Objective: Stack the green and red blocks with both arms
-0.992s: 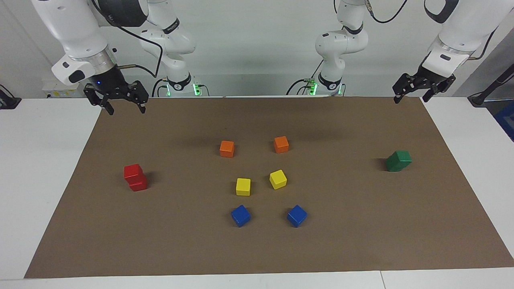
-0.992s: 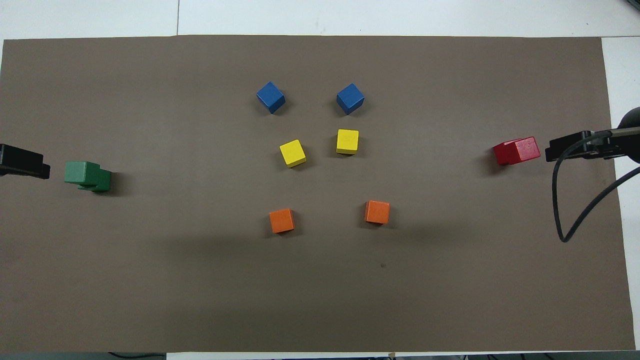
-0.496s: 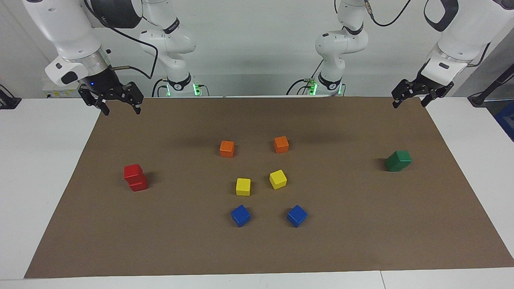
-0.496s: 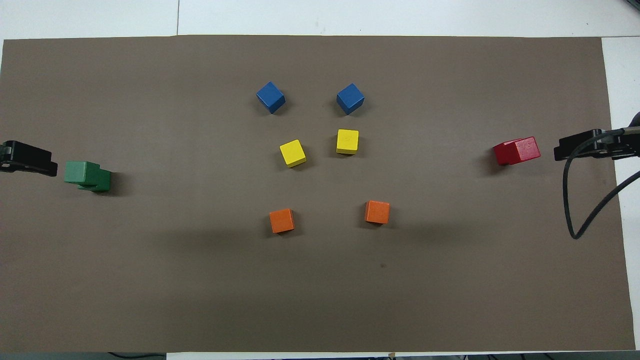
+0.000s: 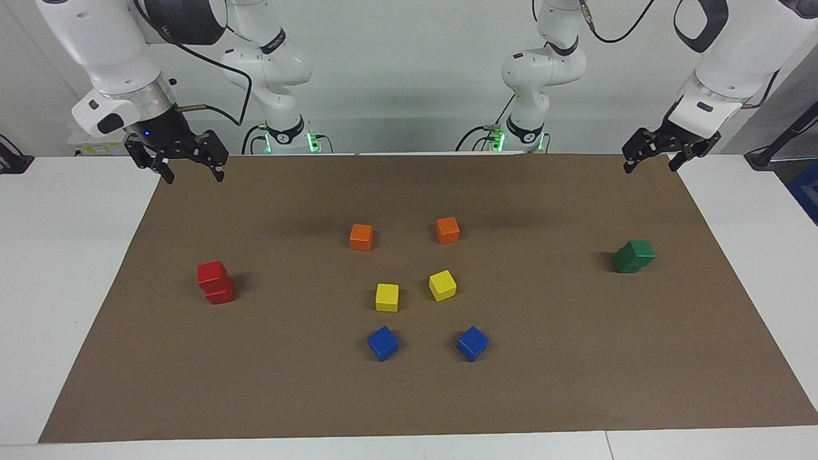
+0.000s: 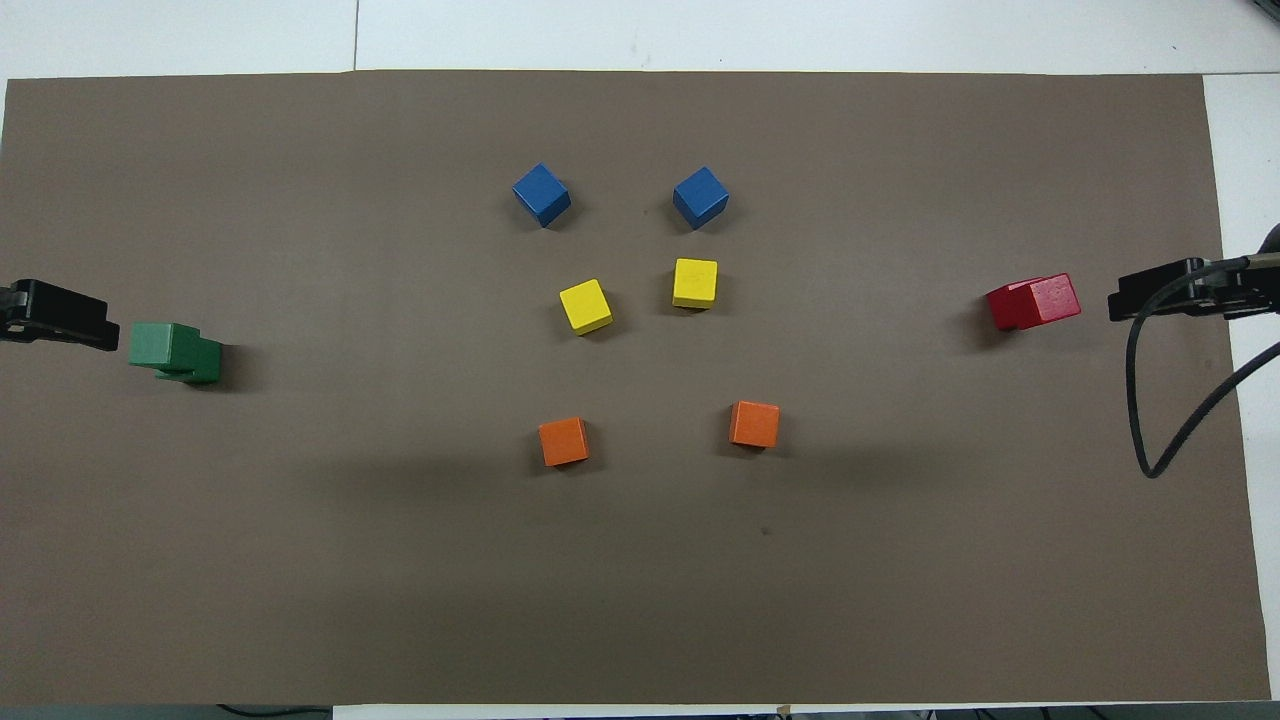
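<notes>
On the brown paper mat (image 5: 575, 383), seen from the facing camera, the glossy red blocks (image 5: 215, 282) stood stacked, the top cube offset, toward the right arm's end. The green blocks (image 5: 634, 255) stood likewise stacked and skewed toward the left arm's end. Right gripper (image 5: 190, 171) hung in the air over the mat's side edge by the red blocks, fingers spread, holding nothing. Left gripper (image 5: 650, 163) hung over the opposite side edge, fingers also apart and empty. Between the stacks sat orange cubes (image 5: 361, 236), yellow cubes (image 5: 386, 297) and blue cubes (image 5: 383, 343).

From overhead, the left gripper (image 6: 60, 318) showed at the mat's edge beside the green blocks (image 6: 175, 351), the right gripper (image 6: 1175, 290) beside the red blocks (image 6: 1033, 301). Bare mat (image 6: 640, 600) lay wide around both stacks.
</notes>
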Controlling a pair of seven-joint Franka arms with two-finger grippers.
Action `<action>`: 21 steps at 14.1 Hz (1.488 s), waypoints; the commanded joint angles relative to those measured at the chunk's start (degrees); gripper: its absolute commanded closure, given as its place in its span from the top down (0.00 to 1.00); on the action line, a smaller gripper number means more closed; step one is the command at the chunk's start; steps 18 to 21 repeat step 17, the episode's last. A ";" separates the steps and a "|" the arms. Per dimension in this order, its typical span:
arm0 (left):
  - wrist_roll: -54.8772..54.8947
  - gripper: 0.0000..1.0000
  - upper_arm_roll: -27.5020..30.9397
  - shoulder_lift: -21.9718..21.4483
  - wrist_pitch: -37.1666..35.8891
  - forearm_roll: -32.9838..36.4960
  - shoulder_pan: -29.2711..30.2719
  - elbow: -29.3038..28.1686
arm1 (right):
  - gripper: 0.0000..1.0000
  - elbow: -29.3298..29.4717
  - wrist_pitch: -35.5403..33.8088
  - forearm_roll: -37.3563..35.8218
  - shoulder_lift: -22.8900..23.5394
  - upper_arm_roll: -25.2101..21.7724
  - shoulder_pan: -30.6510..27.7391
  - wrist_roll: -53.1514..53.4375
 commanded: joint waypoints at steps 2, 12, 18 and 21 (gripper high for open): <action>-1.83 1.00 0.72 0.53 1.55 -3.10 -0.60 0.25 | 1.00 1.42 -2.05 -1.66 0.75 0.45 -0.88 0.13; -1.83 1.00 0.80 0.44 0.41 -2.75 -0.33 0.78 | 1.00 0.89 -2.05 -1.66 0.22 0.54 -0.70 0.57; -1.83 1.00 0.80 0.44 0.50 -2.74 -0.51 0.78 | 1.00 0.54 -2.14 -1.57 0.04 0.54 -0.44 0.66; -1.83 1.00 0.80 0.44 0.50 -2.74 -0.51 0.78 | 1.00 0.54 -2.14 -1.57 0.04 0.54 -0.44 0.66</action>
